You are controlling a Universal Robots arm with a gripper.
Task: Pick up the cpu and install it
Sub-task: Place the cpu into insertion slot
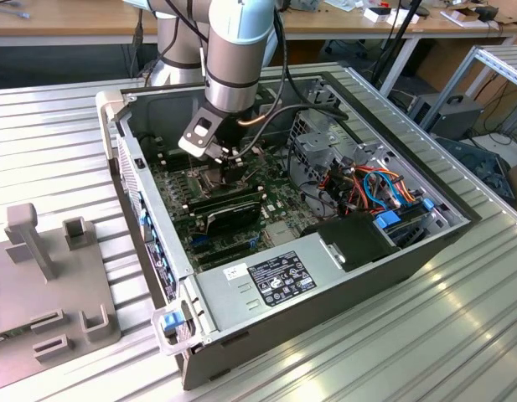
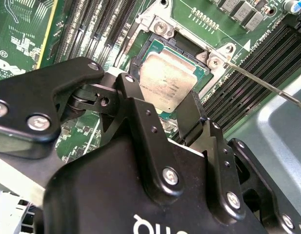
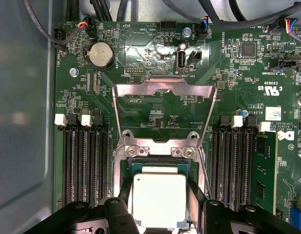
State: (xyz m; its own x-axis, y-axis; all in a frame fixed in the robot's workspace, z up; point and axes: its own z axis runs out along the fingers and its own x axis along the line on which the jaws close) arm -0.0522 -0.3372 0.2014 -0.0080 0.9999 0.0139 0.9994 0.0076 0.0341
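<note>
Silvery-grey cpu (image 3: pixel 159 202) tight between the claw's (image 3: pixel 160 187) 2 fingers (image 3: pixel 127 192), at the open socket (image 3: pixel 157 161) on the green motherboard (image 3: pixel 238 73).

I see the open case (image 1: pixel 142 197) lying on the desk (image 1: pixel 409 352), with a fixture (image 1: pixel 49 285) at the exterior view's left. Inside the case, the cpu (image 3: pixel 159 200) lies at the socket (image 3: pixel 155 161), between two banks of memory slots (image 3: pixel 87 161). My hand (image 2: pixel 162 97) is directly above it.

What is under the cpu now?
The cpu, held by the gripper, sits over the dark socket, whose metal frame is swung open. The chip covers the socket's inside, which cannot be seen.
</note>
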